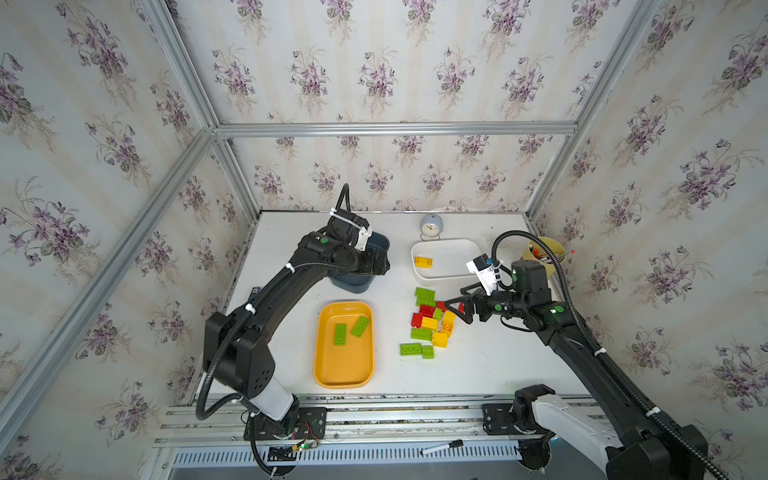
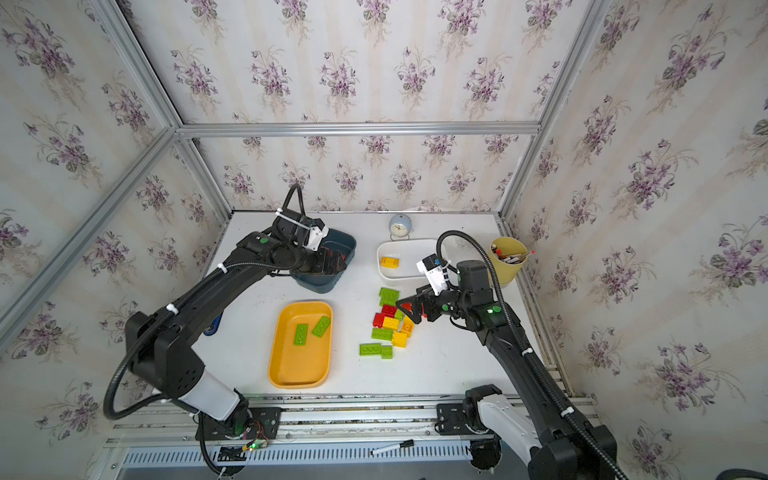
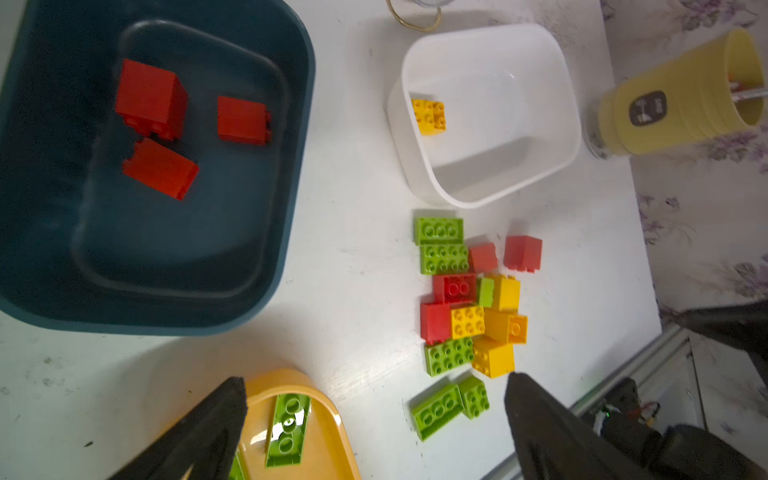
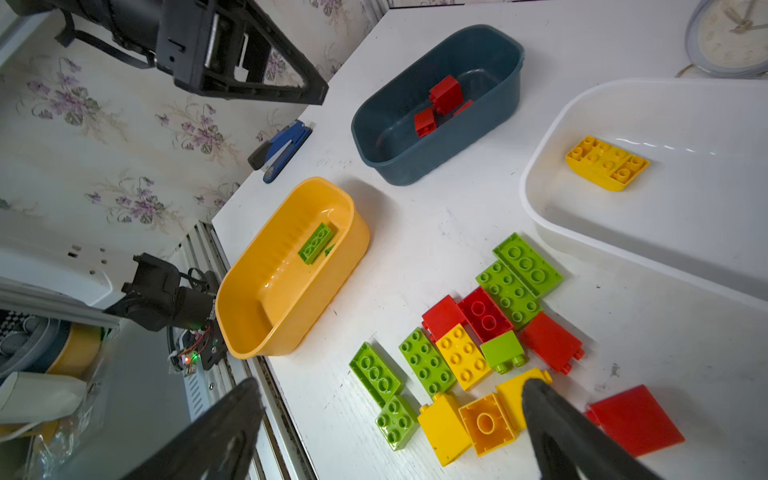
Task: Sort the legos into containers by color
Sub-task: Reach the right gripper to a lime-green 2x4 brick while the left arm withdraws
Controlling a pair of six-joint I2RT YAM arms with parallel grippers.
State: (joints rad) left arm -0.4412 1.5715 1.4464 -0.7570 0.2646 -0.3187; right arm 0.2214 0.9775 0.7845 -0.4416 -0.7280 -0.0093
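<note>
Currently both of my grippers are empty. My left gripper (image 3: 374,380) hangs with its jaws spread wide over the dark blue tray (image 3: 291,208), which sits toward the far edge of the worktop (image 1: 478,365) and has three red bricks (image 3: 151,97) in it. My right gripper (image 4: 392,386), also spread and holding nothing, hovers over the pile of legos (image 1: 430,322) in the right half of the worktop. That pile lies between the yellow-orange tray (image 1: 345,380) by the front edge and the white tray (image 1: 446,272) toward the far edge.

What matters next is which side things lie on: the pile is right under my right arm and well apart from my left. A lone red brick (image 3: 523,252) sits slightly off the pile, toward the worktop's right edge. In the right wrist view it lies just outside one fingertip (image 4: 552,415), not inside the gap. I judge I must shift toward the right edge to straddle it. It looks nearly square, so I cannot tell its long axis. The dark blue tray, where it belongs, lies beyond the pile toward the far left corner, nearer my left arm.
</note>
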